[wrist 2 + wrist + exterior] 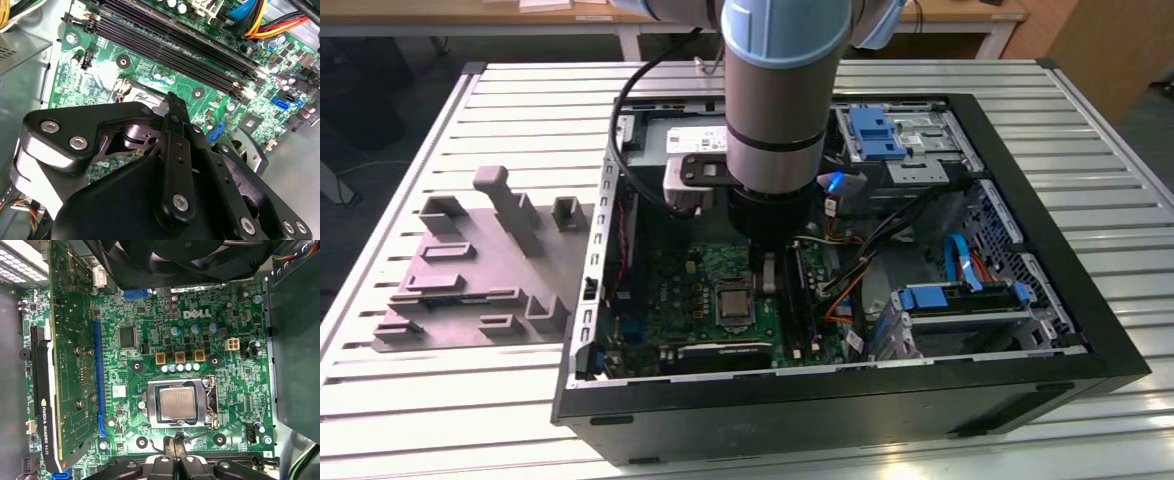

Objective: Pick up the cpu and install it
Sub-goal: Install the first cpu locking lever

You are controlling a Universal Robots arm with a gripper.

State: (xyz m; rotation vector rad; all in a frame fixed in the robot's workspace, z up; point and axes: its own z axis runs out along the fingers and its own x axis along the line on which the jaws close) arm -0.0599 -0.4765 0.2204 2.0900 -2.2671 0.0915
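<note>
— Hovering inside the computer case [1014, 300], are you? Start with the exterior view.

— Yes. My arm [774, 90] reaches down over the motherboard [680, 290] in the open case. The socket [734, 303] lies just beside my wrist, nearer the case's rear wall. The grey fixture [467, 290] sits on the table [400, 400] outside the case, with no chip that I can make out on it.

— And the second wrist view?

— My gripper [175, 107] is narrow there, the fingers drawn together with nothing between them, close above the socket's edge.

— The first wrist view?

— The cpu [177, 404] lies flat inside the socket's metal frame, near the board's middle, square to it. My fingertips [172, 442] hang just beside the frame, apart from the chip.

— So how far along?

— I judge the chip picked and seated. Whether the frame is latched I cannot tell.
</note>
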